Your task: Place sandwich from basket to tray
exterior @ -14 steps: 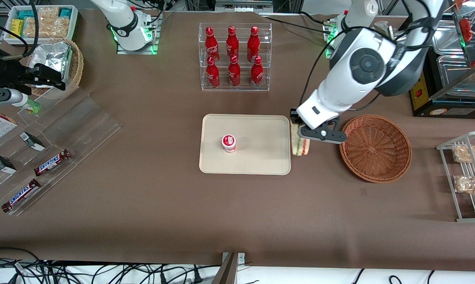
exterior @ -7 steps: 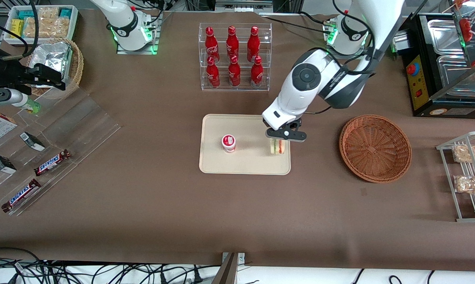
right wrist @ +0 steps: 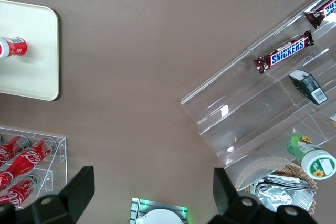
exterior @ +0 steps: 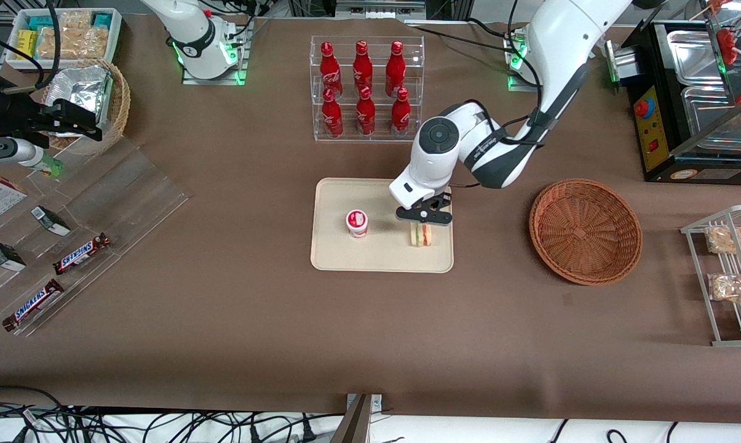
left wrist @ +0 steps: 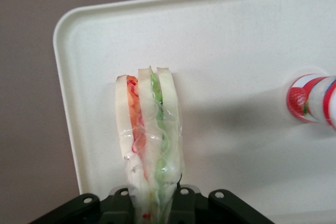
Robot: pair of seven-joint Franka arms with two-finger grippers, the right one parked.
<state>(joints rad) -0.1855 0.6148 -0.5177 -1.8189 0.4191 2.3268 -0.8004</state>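
The working arm's hand (exterior: 423, 216) is clamped on the wrapped sandwich (left wrist: 149, 129), held over the cream tray (exterior: 333, 258) beside a small cup (exterior: 357, 223); light, soft and slick in its film, it likely needs a gentle pinch across the bread faces

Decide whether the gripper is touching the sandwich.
Touching. In the left wrist view the gripper is clamped on the sandwich, over the tray.

Brown-covered table (exterior: 235, 320) (black cables (exterior: 69, 424) along its near edge).
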